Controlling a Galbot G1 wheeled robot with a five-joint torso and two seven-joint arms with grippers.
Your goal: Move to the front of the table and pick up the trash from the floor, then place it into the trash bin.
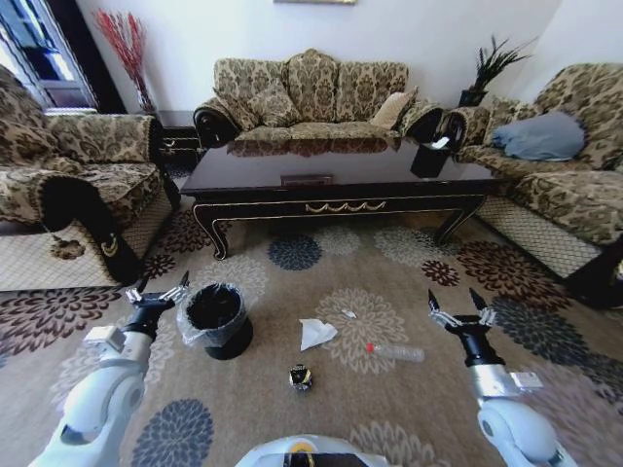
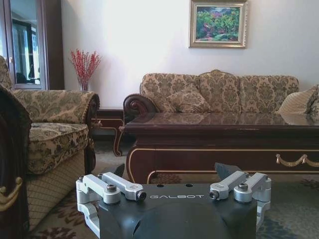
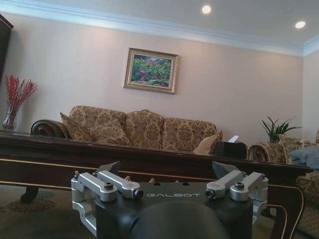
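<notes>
The long dark table [image 1: 331, 175] stands ahead of me on the flowered carpet floor [image 1: 389, 263]. Between me and it lies the trash: a crumpled white paper [image 1: 315, 333], a clear bottle [image 1: 396, 351] with a red cap, a small black-and-yellow item [image 1: 300, 377] and a tiny white scrap [image 1: 348, 314]. The black trash bin [image 1: 215, 318] with its clear liner sits left of the paper. My left gripper [image 1: 158, 291] hovers open just left of the bin. My right gripper [image 1: 458, 305] hovers open to the right of the bottle. Both wrist views look across the table [image 2: 224, 134] [image 3: 149, 159] at the far sofa.
Patterned sofas ring the table: one behind it [image 1: 311, 97], an armchair on the left [image 1: 68, 185], another on the right [image 1: 565, 165] with a grey cushion. A black tissue box [image 1: 430, 158] sits on the tabletop. Open carpet lies around the litter.
</notes>
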